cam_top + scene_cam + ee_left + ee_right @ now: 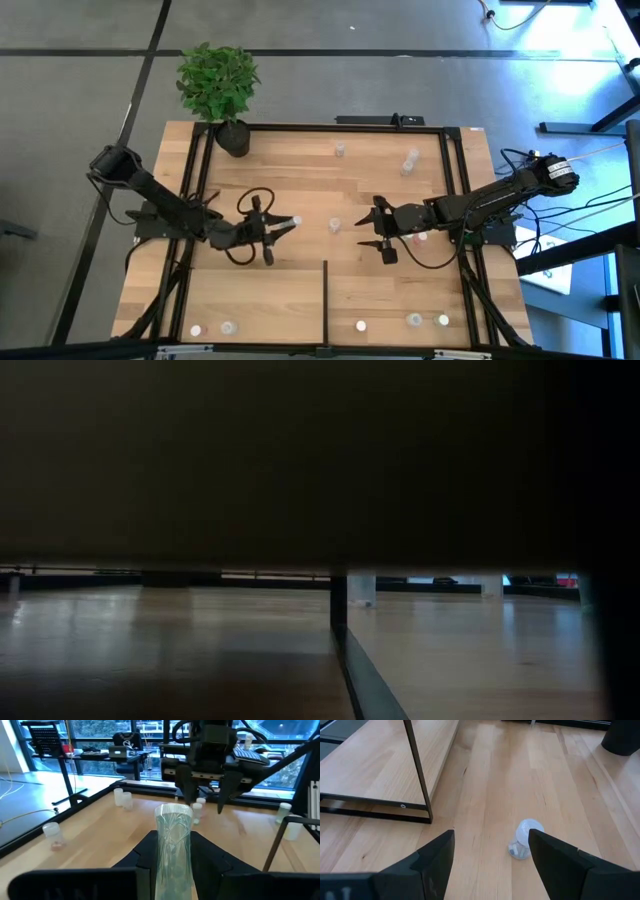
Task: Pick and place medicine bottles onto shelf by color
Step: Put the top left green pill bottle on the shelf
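Observation:
My left gripper (278,228) hovers over the middle of the shelf (300,290), shut on a clear medicine bottle (173,840). My right gripper (382,230) faces it from the right, open and holding nothing. A white-capped bottle (524,839) stands upright on the boards just beyond the right gripper's fingertips, also seen as a small bottle (335,224) between the two grippers. Three bottles (340,150) (410,160) stand near the far rail. Several more (414,320) stand along the near edge, on both sides of the black divider bar (325,295). My left gripper pinches the clear bottle's sides (165,855) between its two fingers, which reach level from the table's left. The bottle's round end (173,811) shows beyond the fingertips. The bottle is lifted clear of the boards.
A potted plant (222,90) stands at the far left corner. Thin black rails (448,170) frame the shelf. The low view is mostly blocked by something dark; it shows only the divider (338,605) and bottles (362,590) beyond it. Cables (250,200) loop by the left arm.

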Controlling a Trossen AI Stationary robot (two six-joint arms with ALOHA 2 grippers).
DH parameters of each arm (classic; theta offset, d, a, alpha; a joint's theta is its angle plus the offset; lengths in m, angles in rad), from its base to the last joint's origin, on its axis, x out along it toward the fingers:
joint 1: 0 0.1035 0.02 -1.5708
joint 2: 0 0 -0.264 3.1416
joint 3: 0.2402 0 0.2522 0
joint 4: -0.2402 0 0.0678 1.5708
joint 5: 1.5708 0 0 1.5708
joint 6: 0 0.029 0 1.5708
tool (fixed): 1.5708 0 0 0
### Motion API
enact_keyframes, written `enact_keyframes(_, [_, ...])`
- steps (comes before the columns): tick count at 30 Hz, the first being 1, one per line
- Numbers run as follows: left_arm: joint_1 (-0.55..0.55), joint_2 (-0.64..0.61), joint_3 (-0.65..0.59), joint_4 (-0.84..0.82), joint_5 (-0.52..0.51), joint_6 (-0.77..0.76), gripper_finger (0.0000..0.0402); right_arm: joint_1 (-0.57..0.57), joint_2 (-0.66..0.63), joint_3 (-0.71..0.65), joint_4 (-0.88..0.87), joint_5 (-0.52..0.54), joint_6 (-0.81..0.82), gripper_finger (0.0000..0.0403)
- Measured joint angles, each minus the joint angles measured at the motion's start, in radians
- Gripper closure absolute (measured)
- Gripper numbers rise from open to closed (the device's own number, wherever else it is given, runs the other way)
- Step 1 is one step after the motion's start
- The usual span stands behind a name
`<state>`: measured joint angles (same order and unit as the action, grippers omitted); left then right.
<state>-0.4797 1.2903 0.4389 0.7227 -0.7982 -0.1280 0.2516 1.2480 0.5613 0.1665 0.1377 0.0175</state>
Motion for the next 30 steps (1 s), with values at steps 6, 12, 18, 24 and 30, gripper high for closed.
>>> enact_keyframes(6, [0.000, 0.000, 0.000, 0.006, 0.029, 0.000, 0.0327, 0.000, 0.000, 0.000, 0.000, 0.000, 0.000, 0.0146])
enact_keyframes(12, [0.000, 0.000, 0.000, 0.006, 0.061, 0.000, 0.0327, 0.000, 0.000, 0.000, 0.000, 0.000, 0.000, 0.0146])
enact_keyframes(18, [0.000, 0.000, 0.000, 0.006, 0.061, -0.001, 0.0327, 0.000, 0.000, 0.000, 0.000, 0.000, 0.000, 0.0146])
enact_keyframes(24, [0.000, 0.000, 0.000, 0.021, 0.061, -0.001, 0.0327, 0.000, 0.000, 0.000, 0.000, 0.000, 0.001, 0.0146])
enact_keyframes(30, [0.000, 0.000, 0.000, 0.031, 0.061, -0.001, 0.0327, 0.000, 0.000, 0.000, 0.000, 0.000, 0.005, 0.0146])
